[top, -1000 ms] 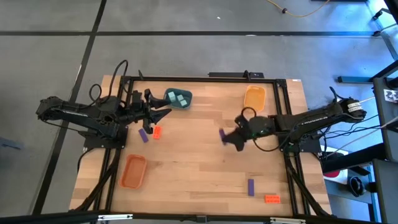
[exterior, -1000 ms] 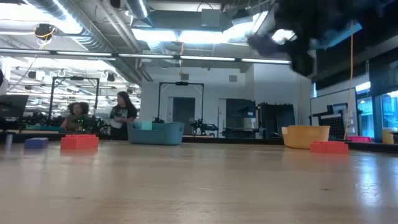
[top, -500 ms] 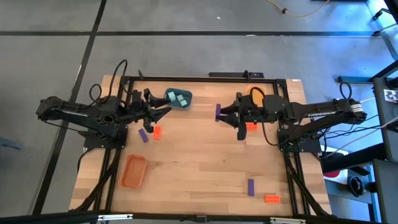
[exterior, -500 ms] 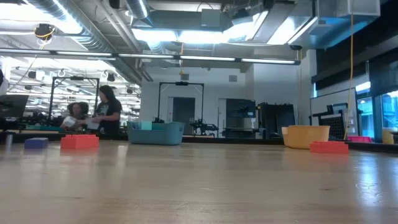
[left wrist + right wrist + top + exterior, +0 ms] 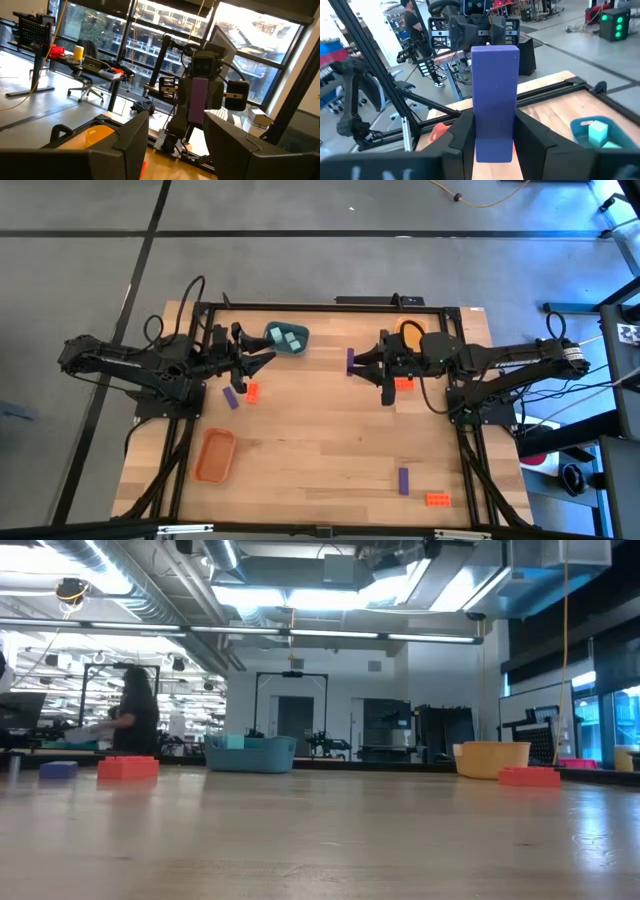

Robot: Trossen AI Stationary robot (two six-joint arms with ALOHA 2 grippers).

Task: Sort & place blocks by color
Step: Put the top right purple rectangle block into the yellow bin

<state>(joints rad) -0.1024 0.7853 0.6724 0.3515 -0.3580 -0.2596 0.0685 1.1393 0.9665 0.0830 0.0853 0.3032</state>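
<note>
Overhead and table-level cameras share the blue tray (image 5: 287, 338); wrist cameras face each other.

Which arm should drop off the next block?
The right. Its gripper is already shut on a purple block, raised over the table's middle. The left gripper is open and empty beside the blue tray, which holds only teal blocks.

Bare table (image 5: 310, 440) across the middle, blue tray (image 5: 287, 338), purple block (image 5: 231, 397), orange block (image 5: 252, 391) crowding the left gripper (image 5: 262, 361)
</note>
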